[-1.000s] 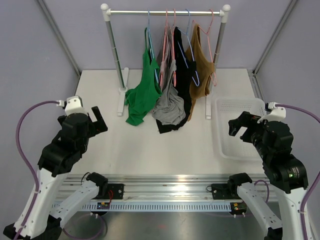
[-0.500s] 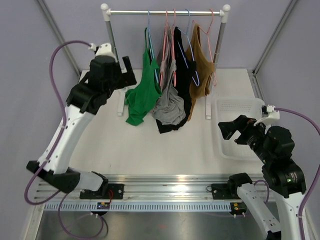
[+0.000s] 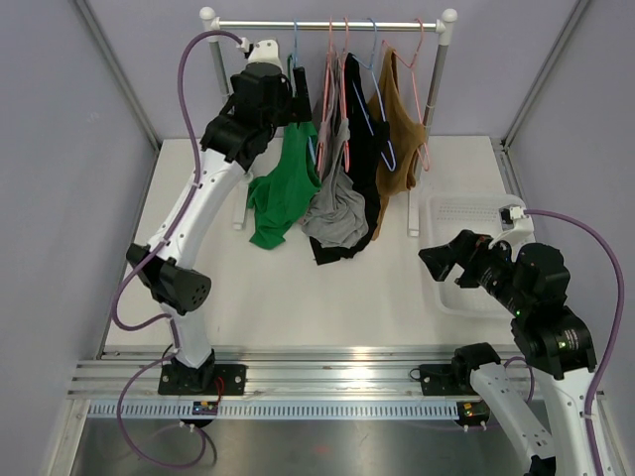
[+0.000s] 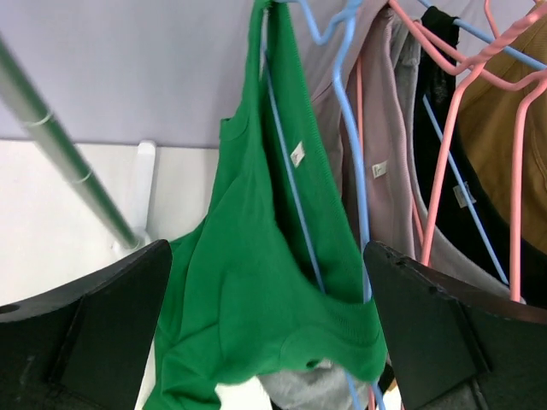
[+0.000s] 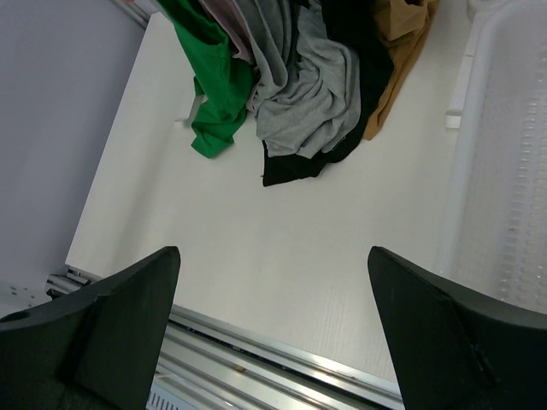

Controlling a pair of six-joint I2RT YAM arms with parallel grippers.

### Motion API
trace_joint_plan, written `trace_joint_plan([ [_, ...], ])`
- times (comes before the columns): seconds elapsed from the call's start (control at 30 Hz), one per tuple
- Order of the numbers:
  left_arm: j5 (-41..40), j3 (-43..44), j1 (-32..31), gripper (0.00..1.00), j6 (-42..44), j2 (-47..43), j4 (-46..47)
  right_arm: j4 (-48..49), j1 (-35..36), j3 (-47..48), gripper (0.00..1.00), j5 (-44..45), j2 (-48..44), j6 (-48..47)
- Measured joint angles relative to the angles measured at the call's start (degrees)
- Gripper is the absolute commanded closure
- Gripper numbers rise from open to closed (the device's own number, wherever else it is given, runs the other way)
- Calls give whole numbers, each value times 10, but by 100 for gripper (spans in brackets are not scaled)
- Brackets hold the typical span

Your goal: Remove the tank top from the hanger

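A green tank top [image 3: 283,188] hangs on a blue hanger [image 3: 295,59] at the left end of the clothes rack, its hem drooping to the table. In the left wrist view the green top [image 4: 248,273] and the blue hanger wire [image 4: 295,196] fill the space between my fingers. My left gripper [image 3: 298,94] is open, raised to the top's shoulder, holding nothing [image 4: 267,256]. My right gripper [image 3: 446,260] is open and empty above the table, left of the basket; in its own view it [image 5: 273,256] hovers over bare table.
Grey [image 3: 337,213], black [image 3: 359,129] and brown [image 3: 397,129] tops hang on pink and blue hangers to the right on the same rail [image 3: 327,24]. The rack's left pole [image 4: 60,154] stands close by. A white basket [image 3: 474,213] sits at the right.
My left arm has swung up and right from the near left of the table to the green top on the rack. My right gripper has moved a little forward and left.
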Motion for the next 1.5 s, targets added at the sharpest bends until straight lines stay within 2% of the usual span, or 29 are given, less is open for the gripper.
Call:
trace_joint_plan([
  [0.13,8,2,0,5,10,31,43,3,0,-6,1,-14,-2,0],
  [0.27,8,8,-1,22,13,48,63,3,0,-13,0,-27,-2,0],
  [0.4,7,31,-1,16,19,70,65,3,0,-16,0,-32,-2,0],
  [0.67,5,-25,-14,15,17,37,85,4,0,-24,0,-42,0,0],
  [1.1,-23,-15,-37,16,-1,6,83,3,0,-24,0,-53,5,-1],
  [1.23,-41,35,-35,36,3,38,81,2,0,-21,0,-53,4,-3],
  [1.27,-44,46,-35,44,6,48,81,0,0,-19,1,-53,4,-3],
  [1.43,-45,69,-26,48,16,93,82,-7,0,-10,1,-56,4,-6],
  [1.5,-45,69,-24,60,19,107,81,-8,0,-9,1,-56,3,-7],
])
